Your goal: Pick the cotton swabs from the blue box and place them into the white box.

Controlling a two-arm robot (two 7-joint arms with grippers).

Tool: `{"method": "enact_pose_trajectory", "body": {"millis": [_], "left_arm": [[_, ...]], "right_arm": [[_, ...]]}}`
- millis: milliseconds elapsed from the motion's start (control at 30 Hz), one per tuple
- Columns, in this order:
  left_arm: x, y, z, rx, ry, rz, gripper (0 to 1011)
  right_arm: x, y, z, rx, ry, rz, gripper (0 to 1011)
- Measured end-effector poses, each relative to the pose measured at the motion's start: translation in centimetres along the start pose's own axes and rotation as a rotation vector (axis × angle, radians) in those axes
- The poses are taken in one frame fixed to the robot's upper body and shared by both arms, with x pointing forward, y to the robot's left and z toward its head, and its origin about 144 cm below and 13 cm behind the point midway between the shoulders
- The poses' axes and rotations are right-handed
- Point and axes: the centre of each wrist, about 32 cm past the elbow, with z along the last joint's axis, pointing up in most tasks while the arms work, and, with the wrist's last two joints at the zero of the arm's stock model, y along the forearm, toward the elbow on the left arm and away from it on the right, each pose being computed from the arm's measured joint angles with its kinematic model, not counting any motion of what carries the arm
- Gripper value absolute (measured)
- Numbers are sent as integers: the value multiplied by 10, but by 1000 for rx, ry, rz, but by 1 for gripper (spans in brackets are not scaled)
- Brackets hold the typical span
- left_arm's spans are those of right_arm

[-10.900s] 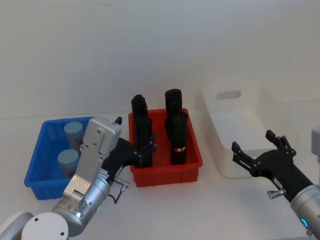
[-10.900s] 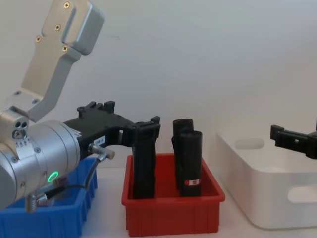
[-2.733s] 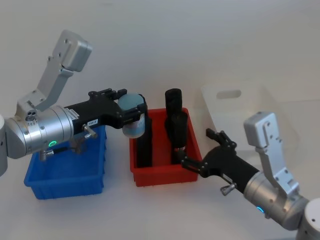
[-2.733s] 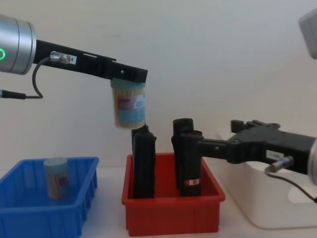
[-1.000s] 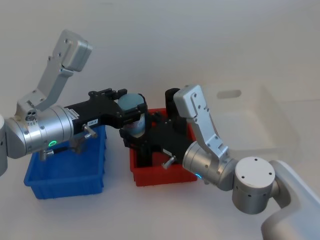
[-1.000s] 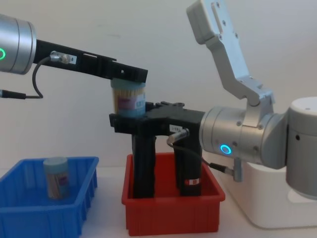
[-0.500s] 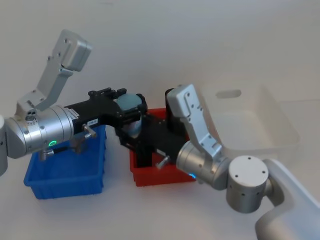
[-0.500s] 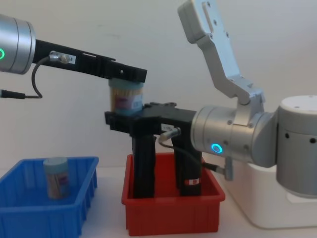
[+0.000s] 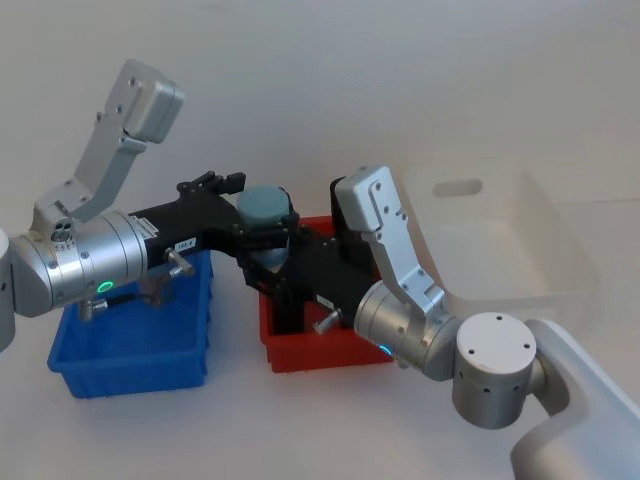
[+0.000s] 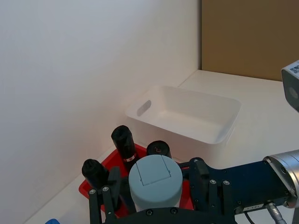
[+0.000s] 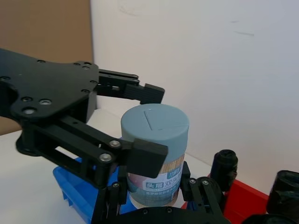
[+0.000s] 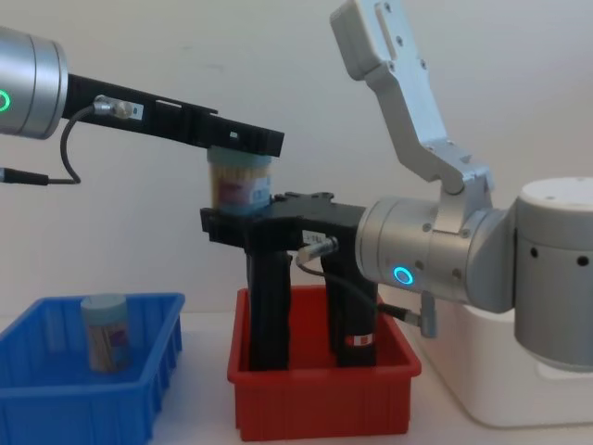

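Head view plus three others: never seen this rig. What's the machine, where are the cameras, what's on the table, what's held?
A two-armed robot. Head view looks down from above, chest view across the table, each wrist view rides on an arm. On the table: a blue box with one cotton swab jar, a red bin of black cylinders, a white box. A second swab jar is in the air above the red bin: the right claw grips its base, the left claw is at its lid.
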Motion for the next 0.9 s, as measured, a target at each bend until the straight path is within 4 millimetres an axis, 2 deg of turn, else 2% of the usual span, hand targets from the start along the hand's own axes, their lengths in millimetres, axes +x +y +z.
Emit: {"method": "enact_pose_trajectory", "body": {"millis": [533,900], "left_arm": [[0,0,0,0,0,0,1004],[0,0,0,0,0,0,1004]], "right_arm": [[-7,-9,4,-23,28,-190,626],[-11,-27,6,-22,38,-350,626]]}}
